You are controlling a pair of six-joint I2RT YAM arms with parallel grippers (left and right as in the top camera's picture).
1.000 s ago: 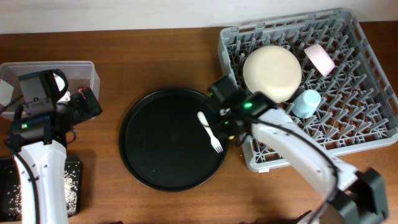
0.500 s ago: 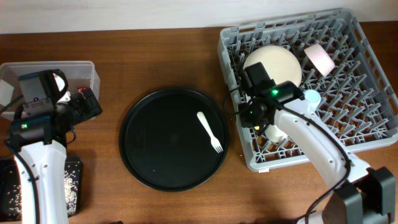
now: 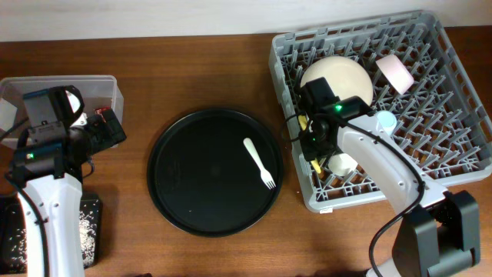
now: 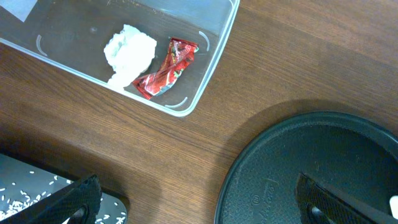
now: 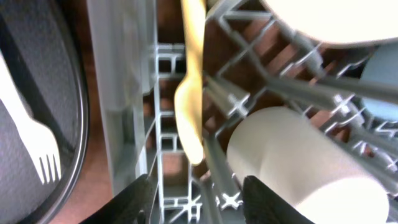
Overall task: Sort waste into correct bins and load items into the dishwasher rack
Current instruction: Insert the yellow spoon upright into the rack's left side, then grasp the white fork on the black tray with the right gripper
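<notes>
Dishwasher rack (image 3: 453,108): one.
Bowls: two, namely one cream bowl (image 3: 347,79) and one pink bowl (image 3: 394,72).
Cups: two, namely one white cup (image 3: 343,163) and one light blue cup (image 3: 383,121).
Cutlery: two pieces, namely one fork (image 3: 260,163) and one pale yellow piece (image 5: 191,106), possibly a spoon; the close view does not settle it.
Round black tray (image 3: 200,185): one.
Bins: two, namely one clear tub (image 3: 100,81) and one shallow black tray (image 3: 92,208).
Paper wad (image 4: 130,53): one.
Red wrapper (image 4: 166,68): one.
Rice grains (image 4: 18,199): too many and too small to count.

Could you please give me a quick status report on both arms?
Left gripper open, empty; right gripper open over rack. Yellow cutlery piece lying in rack. White fork on round tray, unobstructed.
</notes>
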